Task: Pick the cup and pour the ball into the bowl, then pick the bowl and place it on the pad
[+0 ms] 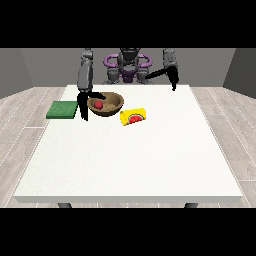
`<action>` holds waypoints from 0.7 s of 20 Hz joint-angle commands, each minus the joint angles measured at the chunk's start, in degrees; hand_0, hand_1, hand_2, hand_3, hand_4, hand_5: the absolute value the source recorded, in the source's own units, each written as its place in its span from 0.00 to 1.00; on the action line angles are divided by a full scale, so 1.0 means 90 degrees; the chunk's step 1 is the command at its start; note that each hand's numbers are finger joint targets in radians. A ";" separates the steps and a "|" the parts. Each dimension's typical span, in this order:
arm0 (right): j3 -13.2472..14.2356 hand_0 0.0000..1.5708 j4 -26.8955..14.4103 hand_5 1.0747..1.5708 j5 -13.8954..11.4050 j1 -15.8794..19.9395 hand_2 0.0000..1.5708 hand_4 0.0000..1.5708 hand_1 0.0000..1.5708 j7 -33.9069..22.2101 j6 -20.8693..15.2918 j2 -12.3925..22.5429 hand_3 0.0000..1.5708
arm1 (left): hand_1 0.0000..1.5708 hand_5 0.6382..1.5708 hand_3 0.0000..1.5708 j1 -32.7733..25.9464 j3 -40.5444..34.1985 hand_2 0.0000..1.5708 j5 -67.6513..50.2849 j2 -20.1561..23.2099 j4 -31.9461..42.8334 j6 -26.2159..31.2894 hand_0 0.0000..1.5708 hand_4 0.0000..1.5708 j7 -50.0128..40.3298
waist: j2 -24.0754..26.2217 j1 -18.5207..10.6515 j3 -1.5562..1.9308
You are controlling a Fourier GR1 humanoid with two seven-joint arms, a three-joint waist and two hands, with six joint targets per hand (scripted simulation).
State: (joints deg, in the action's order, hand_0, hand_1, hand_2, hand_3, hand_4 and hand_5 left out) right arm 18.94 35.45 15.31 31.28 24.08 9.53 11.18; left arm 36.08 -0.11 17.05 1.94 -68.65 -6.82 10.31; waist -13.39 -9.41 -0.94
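Step in hand: judged as second half of task; pour apparently done, bowl pick-up under way.
Ball [99,104]: red, lay inside bowl, toward its 9 o'clock side.
Bowl [106,104]: brown, upright on table [130,160], at roughly 11 o'clock from table centre.
Cup [133,117]: yellow, lay on its side at 4 o'clock of bowl, just beside it, side wall toward camera; apparently empty.
Pad [63,109]: green, flat on table at 9 o'clock of bowl, near table's edge; nothing rested on it.
Hand at the view's left [85,106]: hung down at bowl's 9 o'clock rim, between bowl and pad; one dark digit reached over rim, others pointed down outside; appeared to straddle bowl wall, though closure on it could not be confirmed.
Hand at the view's right [173,80]: raised near table's far edge at 1 o'clock, well apart from all items; held nothing; finger spread could not be told.
Next move, judged: secure pinch on bowl rim, lift level so ball stays in, carry toward 9 o'clock, set down squarely on pad.
Risk, judged: tilt during lift could roll ball out.
Markings: red and green picture on cup's side wall; no readable writing or brand anywhere.
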 commanded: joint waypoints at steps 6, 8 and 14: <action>-0.0243 0.00 -0.0307 0.95 0.0012 0.0604 0.00 0.23 0.00 -0.0367 -0.0623 -0.0648 0.00 | 0.00 0.99 0.00 -0.0321 -0.0145 0.00 -0.0067 0.0052 0.0092 -0.0052 0.00 0.00 0.0166 | 0.0173 0.0229 0.0106; -0.0206 0.00 -0.0610 0.96 -0.0040 0.0244 0.00 0.24 0.00 -0.0216 -0.0545 -0.0568 0.00 | 0.00 0.99 0.00 -0.0328 -0.0146 0.00 -0.0135 0.0250 -0.0145 0.0222 0.00 0.00 -0.0015 | 0.0057 0.0065 0.0107; -0.0547 1.00 -0.0824 0.96 -0.0687 0.0085 1.00 0.67 1.00 -0.1036 -0.1432 -0.0102 1.00 | 0.00 1.00 0.00 -0.0135 -0.0244 0.00 -0.0273 0.0322 -0.0152 0.0362 0.00 0.00 -0.0105 | 0.0125 -0.0066 0.0099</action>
State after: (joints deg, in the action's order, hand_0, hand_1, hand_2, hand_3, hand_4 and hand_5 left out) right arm 15.70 31.63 11.24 32.65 21.53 -0.89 9.48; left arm 34.60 -1.41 15.34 3.76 -70.28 -4.49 8.98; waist -10.82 -9.79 -1.28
